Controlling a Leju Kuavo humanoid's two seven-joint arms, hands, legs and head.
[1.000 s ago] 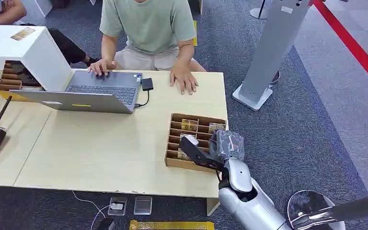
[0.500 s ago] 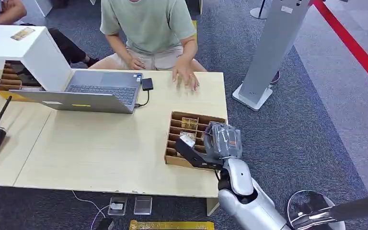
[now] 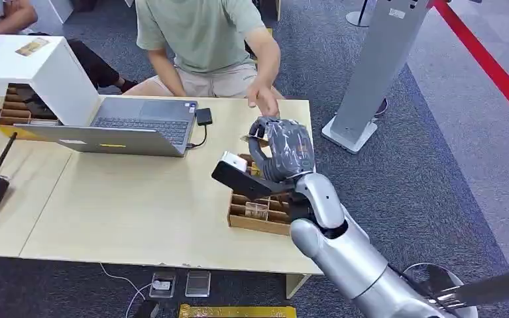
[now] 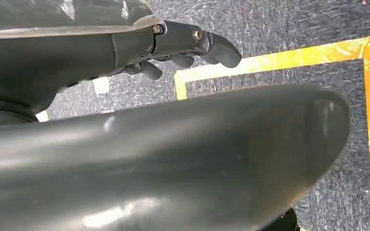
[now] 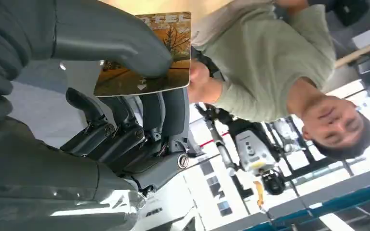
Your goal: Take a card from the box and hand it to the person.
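Handing over: right hand [image 3: 280, 154] holds card [image 5: 147, 57] up above box [image 3: 252, 212], toward person's hand [image 3: 263, 99].

Card pinched between thumb and fingers [image 5: 166, 113], printed face out, its free edge just beside the person's hand; not touching as far as I can tell. To do this well: keep the pinch firm, present the free edge level at their fingers, slow down, loosen only once they've got hold, or it drops on the table [image 3: 139, 199]. Left hand [image 4: 183, 48] hangs over carpet, fingers curled, nothing in it.
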